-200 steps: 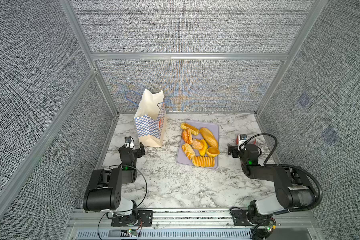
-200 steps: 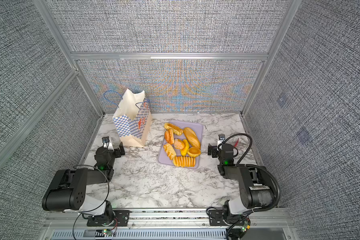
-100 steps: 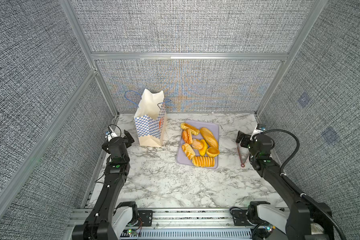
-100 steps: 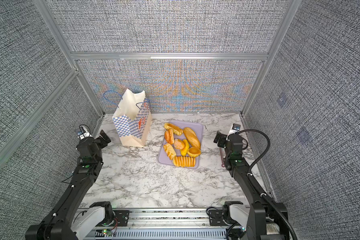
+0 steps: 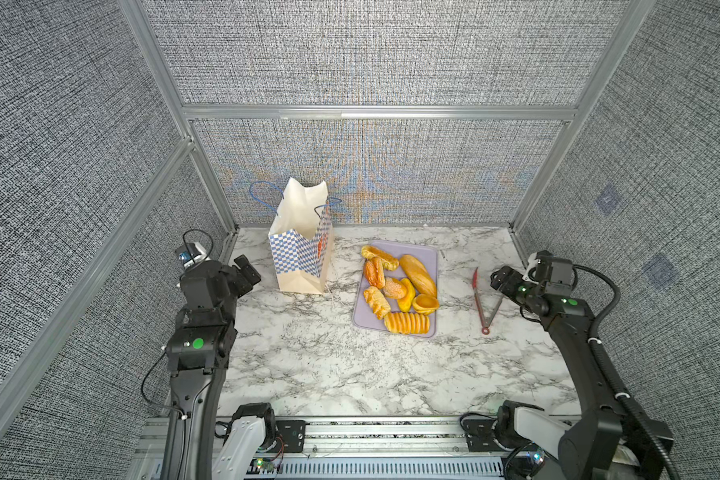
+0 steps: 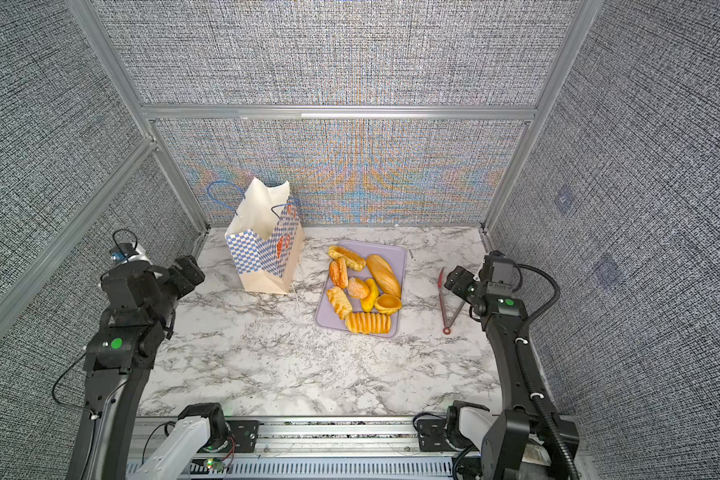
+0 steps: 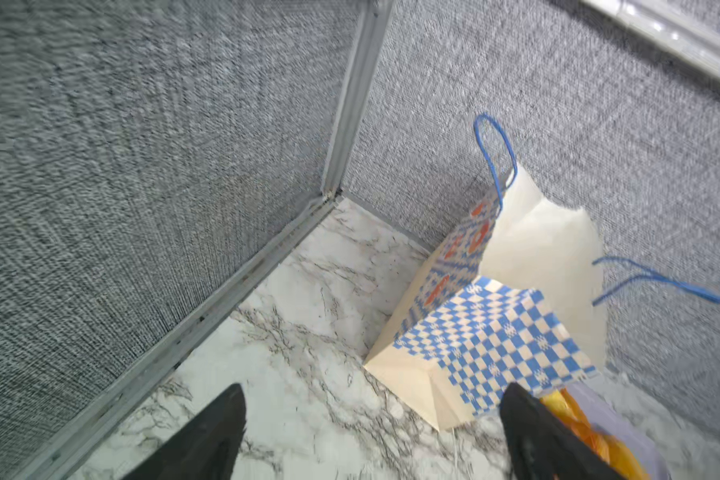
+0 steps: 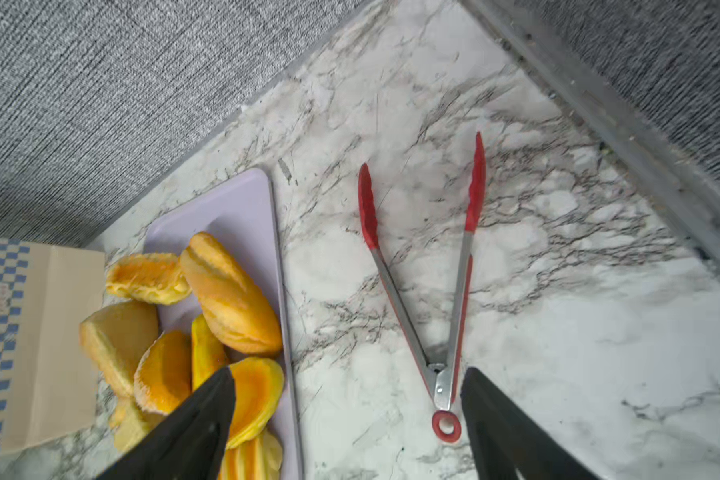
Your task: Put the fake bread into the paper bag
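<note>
The fake bread [image 5: 400,289] [image 6: 364,286], several glossy golden pastries, lies piled on a lavender tray [image 5: 429,253] at the table's middle. The paper bag [image 5: 302,245] [image 6: 262,249] stands upright and open-topped to the tray's left, near the back wall. My left gripper [image 5: 246,270] [image 7: 373,388] hovers open to the left of the bag [image 7: 491,332], empty. My right gripper [image 5: 500,279] [image 8: 348,370] hangs open to the right of the tray, above the hinge end of red tongs [image 8: 425,270], holding nothing. The long loaf [image 8: 229,291] lies along the tray's right edge.
The red tongs [image 5: 485,299] [image 6: 449,299] lie spread on the marble between the tray and the right wall. Grey fabric walls with aluminium posts close in the table on three sides. The bag's blue cord handles [image 7: 493,158] stick up and out.
Both arms have unfolded from their low resting pose and risen. The left gripper now points at the bag's side, the right one sits over the tongs. Bread, bag and tongs have not moved.
</note>
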You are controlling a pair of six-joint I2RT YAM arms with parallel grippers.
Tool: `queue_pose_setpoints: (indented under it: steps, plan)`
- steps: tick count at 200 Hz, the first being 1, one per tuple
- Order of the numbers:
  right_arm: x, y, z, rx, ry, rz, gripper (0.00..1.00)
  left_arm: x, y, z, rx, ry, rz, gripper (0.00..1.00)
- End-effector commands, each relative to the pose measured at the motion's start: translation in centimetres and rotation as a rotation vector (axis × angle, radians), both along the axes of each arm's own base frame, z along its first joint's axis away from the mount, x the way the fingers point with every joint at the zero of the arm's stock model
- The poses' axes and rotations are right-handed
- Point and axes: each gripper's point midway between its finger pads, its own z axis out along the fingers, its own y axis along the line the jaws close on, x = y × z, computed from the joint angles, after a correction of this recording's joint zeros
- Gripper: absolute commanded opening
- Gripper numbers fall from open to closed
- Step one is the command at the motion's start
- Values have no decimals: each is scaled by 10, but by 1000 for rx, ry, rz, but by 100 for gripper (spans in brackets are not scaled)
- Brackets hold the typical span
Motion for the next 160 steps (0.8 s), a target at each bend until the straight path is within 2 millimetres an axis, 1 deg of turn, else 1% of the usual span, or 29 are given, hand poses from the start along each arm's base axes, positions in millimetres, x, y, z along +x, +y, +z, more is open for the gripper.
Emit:
queue_pose_setpoints:
  steps: [1, 11, 33, 40, 51, 65, 85, 97, 120, 133, 146, 160]
  plan:
    - [-16, 25, -7, 93, 102, 123, 88, 0, -23, -19, -25, 175, -148, 84]
    - [-16, 26, -5, 98, 108, 130, 88, 9, -30, -19, -29, 209, -196, 81]
    - [-22, 29, -5, 105, 124, 135, 88, 27, -35, -15, -18, 249, -237, 79]
    - [-24, 33, -4, 119, 124, 147, 88, 33, -34, -12, -3, 260, -239, 79]
    - [-25, 44, 0, 140, 110, 188, 88, 44, -32, -7, 19, 278, -246, 79]
    - [-29, 66, 8, 135, 91, 256, 86, 60, -33, -2, 32, 298, -262, 78]
    - [-33, 104, 24, 117, 57, 368, 85, 85, -37, 3, 39, 329, -301, 78]
    - [-35, 133, 35, 97, 30, 453, 84, 101, -39, 2, 49, 353, -317, 77]
    - [-39, 190, 62, 87, -49, 613, 80, 131, -38, -7, 88, 415, -327, 76]
    - [-42, 218, 78, 84, -104, 689, 79, 147, -39, -13, 103, 447, -335, 75]
    - [-45, 244, 93, 74, -154, 760, 79, 160, -45, -16, 111, 467, -360, 73]
    - [-48, 268, 103, 63, -179, 825, 79, 175, -54, -19, 119, 475, -385, 73]
